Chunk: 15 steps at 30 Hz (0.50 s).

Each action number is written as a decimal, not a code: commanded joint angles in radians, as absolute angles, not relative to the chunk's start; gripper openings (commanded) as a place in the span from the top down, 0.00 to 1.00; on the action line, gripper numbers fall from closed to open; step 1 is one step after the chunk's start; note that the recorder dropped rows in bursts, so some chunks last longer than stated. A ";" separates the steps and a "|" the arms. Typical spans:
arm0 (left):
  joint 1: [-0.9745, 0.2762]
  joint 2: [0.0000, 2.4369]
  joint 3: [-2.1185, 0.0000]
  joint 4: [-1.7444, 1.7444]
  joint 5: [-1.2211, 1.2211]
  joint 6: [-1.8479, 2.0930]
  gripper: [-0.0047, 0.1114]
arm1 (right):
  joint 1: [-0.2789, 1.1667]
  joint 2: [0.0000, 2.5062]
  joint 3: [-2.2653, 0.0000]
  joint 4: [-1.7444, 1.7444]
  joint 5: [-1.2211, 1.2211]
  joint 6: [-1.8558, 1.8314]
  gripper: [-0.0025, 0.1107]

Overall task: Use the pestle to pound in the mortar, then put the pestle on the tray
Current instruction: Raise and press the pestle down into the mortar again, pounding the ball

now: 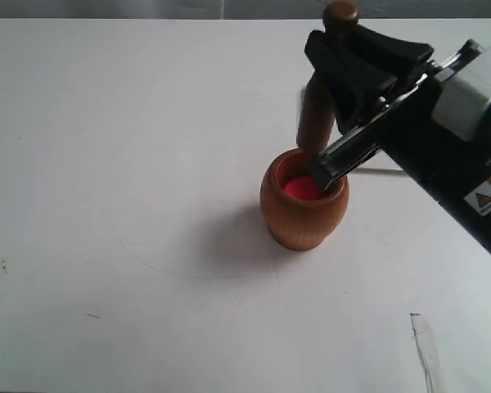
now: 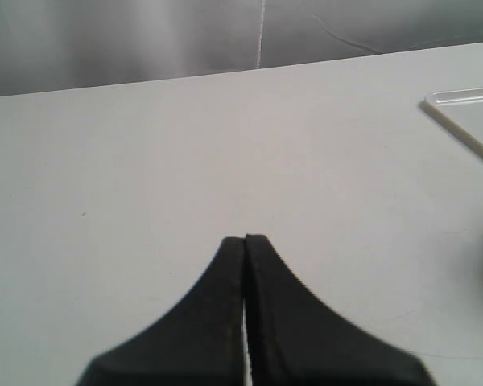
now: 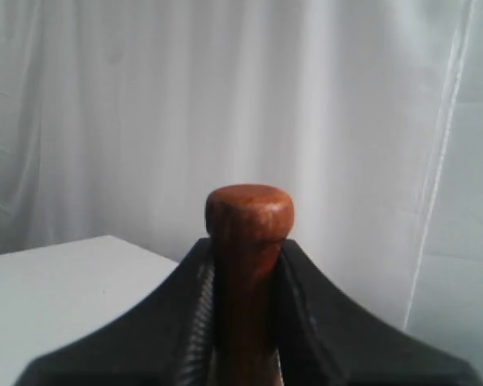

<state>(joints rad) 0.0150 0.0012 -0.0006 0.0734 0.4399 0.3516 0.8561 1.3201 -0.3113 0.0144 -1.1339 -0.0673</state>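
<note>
Nearly upright reddish-brown knobbed pestle

Mortar: med-brown wood, smooth, soft satin sheen. Pestle: darker wood, polished, slight gloss on knob. Table: white, matt, few faint scuffs. Tray: white, glossy. Right hand & left hand: black, matt, plastic-looking; right one ribbed inside. Backdrop: white cloth w/ folds.

white table | red round object | white curtain
</note>
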 commanded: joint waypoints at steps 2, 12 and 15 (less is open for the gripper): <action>0.007 0.000 0.000 0.066 0.437 0.343 0.96 | 0.848 1.407 -0.316 0.007 -1.110 -0.082 0.98; 0.007 0.000 0.000 0.066 0.437 0.343 0.96 | 0.848 1.684 -0.316 0.007 -1.150 -0.082 0.98; 0.007 0.000 0.000 0.066 0.437 0.343 0.96 | 0.848 1.702 -0.316 0.007 -1.179 -0.082 0.98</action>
